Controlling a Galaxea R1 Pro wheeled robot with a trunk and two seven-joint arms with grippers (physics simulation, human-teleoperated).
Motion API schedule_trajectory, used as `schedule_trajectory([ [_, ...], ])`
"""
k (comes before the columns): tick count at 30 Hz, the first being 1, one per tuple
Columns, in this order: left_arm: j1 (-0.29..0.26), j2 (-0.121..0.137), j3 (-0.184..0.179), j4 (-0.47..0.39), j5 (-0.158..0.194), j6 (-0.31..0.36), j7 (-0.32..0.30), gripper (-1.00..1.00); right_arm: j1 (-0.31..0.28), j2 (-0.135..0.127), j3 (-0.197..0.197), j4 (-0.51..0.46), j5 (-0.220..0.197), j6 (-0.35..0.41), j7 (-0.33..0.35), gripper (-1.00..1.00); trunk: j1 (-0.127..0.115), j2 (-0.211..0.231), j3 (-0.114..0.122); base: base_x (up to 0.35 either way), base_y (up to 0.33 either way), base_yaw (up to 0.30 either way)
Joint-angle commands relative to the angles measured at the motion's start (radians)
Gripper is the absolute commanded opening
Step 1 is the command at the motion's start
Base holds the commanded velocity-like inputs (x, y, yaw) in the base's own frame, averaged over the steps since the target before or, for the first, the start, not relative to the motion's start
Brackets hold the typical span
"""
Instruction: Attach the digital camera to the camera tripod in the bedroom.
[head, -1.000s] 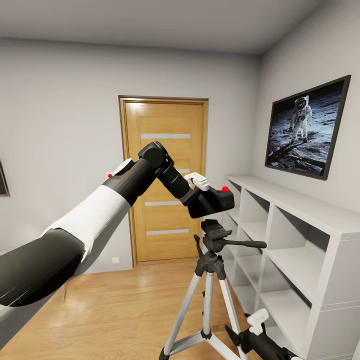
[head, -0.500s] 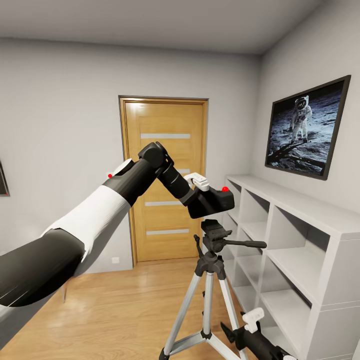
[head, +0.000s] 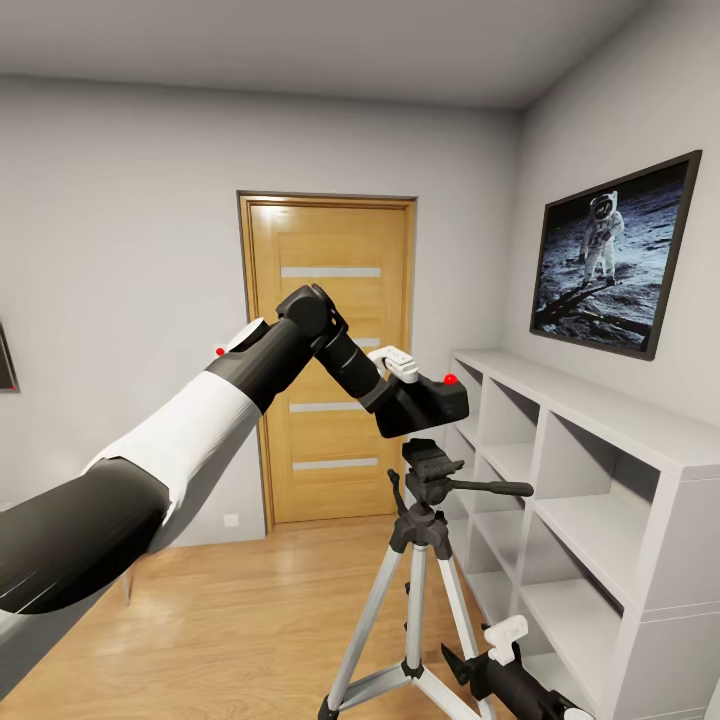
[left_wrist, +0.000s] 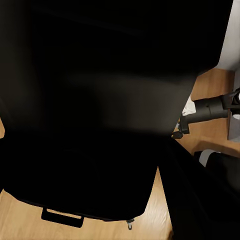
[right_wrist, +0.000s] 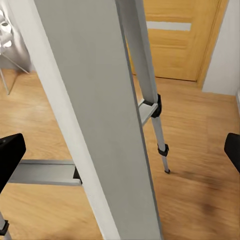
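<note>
Camera (head: 432, 402) held in left gripper (head: 400, 398), jaws closed on body, just above tripod (head: 418, 520) head, apart. Door (head: 330, 300) behind, white shelves (head: 590, 500) right. Right gripper (head: 462, 668) low by tripod legs; jaws spread around near leg (right_wrist: 95, 125) in right wrist view.

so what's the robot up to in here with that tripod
The left gripper holds the digital camera just above the head of the camera tripod, which stands on the wood floor by the white shelves; the camera is not seated yet. The right gripper sits low, its fingers either side of a tripod leg, open.
</note>
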Motion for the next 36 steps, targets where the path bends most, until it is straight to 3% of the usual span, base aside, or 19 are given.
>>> schedule_trajectory([
  [1, 0.000, 0.000, 0.000, 0.000, -0.011, 0.010, -0.012, -1.00, 0.000, -0.001, 0.004, 0.001, -0.005, -0.003, 0.001, 1.00, 0.000, -0.001, -0.001, 0.000, 0.000, 0.000],
  [36, 0.004, 0.000, -0.020, 0.001, -0.011, 0.010, -0.013, -1.00, 0.000, -0.002, 0.003, 0.001, -0.004, -0.004, -0.024, 1.00, 0.000, -0.001, -0.001, 0.000, 0.000, 0.000],
])
